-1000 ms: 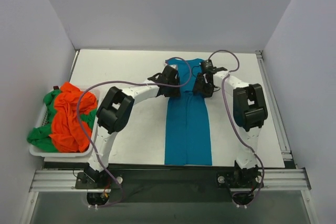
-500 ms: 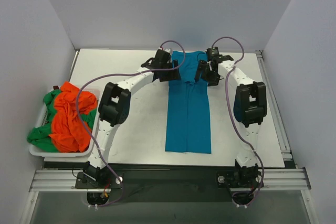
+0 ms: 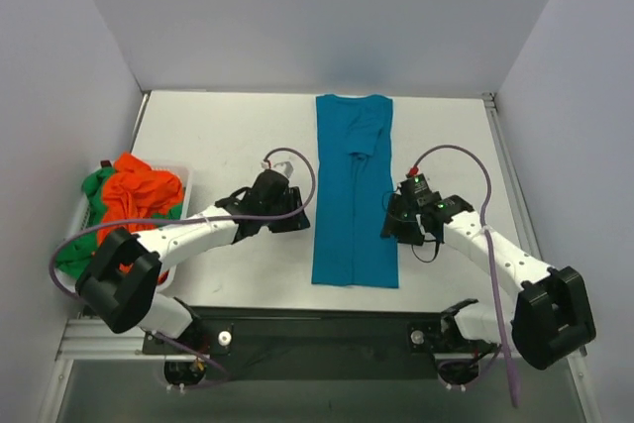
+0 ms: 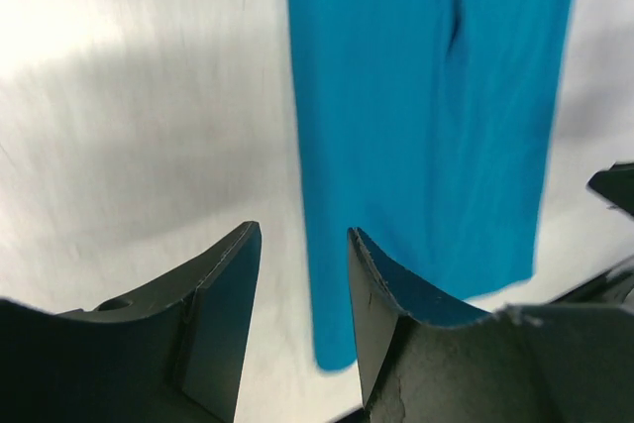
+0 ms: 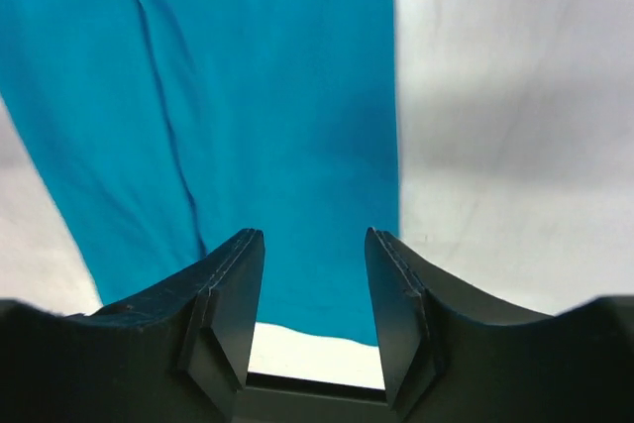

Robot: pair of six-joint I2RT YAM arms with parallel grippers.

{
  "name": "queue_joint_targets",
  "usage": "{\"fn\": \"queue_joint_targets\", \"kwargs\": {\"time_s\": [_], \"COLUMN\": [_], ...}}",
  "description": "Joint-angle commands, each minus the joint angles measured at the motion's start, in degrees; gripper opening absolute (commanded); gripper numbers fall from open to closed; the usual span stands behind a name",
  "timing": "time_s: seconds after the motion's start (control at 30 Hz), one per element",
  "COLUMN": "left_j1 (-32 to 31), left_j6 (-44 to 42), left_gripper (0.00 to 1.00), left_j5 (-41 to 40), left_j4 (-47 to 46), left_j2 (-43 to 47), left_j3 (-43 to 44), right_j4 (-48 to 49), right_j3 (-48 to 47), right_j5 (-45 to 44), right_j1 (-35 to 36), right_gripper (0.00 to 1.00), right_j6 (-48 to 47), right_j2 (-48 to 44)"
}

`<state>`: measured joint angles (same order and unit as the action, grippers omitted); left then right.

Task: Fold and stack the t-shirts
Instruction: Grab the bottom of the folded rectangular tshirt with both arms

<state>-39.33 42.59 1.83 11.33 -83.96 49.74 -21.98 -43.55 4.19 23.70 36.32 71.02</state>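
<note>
The teal-blue t-shirt (image 3: 354,195) lies flat on the white table as a long narrow strip, running from the far edge almost to the near edge. My left gripper (image 3: 297,218) hovers by its left edge near the front, jaws open and empty. In the left wrist view the teal-blue t-shirt (image 4: 426,116) has its near corner showing between the left gripper's (image 4: 303,237) jaws. My right gripper (image 3: 393,225) stands open at the strip's right edge. In the right wrist view the right gripper (image 5: 313,237) is above the teal-blue t-shirt (image 5: 258,96), holding nothing. The orange t-shirt (image 3: 134,210) and green t-shirt (image 3: 74,257) lie crumpled in the basket.
A white plastic basket (image 3: 109,290) sits at the table's left edge. Grey walls close in the table on the left, back and right. A metal rail (image 3: 317,329) runs along the near edge by the arm bases.
Both grippers have come back from the far end of the teal-blue t-shirt to its sides near the front. The shirt now lies stretched a little farther back, held by neither.
</note>
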Motion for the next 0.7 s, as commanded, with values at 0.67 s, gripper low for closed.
{"fn": "queue_joint_targets", "kwargs": {"time_s": [0.67], "left_j1": [-17.6], "left_j6": [14.2], "left_gripper": [0.54], "left_j5": [-2.0], "left_j4": [-16.2], "left_j2": [7.9], "left_j3": [-24.5], "right_j4": [-1.1], "right_j3": [27.9], "right_j5": [-1.8], "right_j1": [7.4], "right_gripper": [0.37], "right_j6": [16.4], "right_j2": [-25.7]}}
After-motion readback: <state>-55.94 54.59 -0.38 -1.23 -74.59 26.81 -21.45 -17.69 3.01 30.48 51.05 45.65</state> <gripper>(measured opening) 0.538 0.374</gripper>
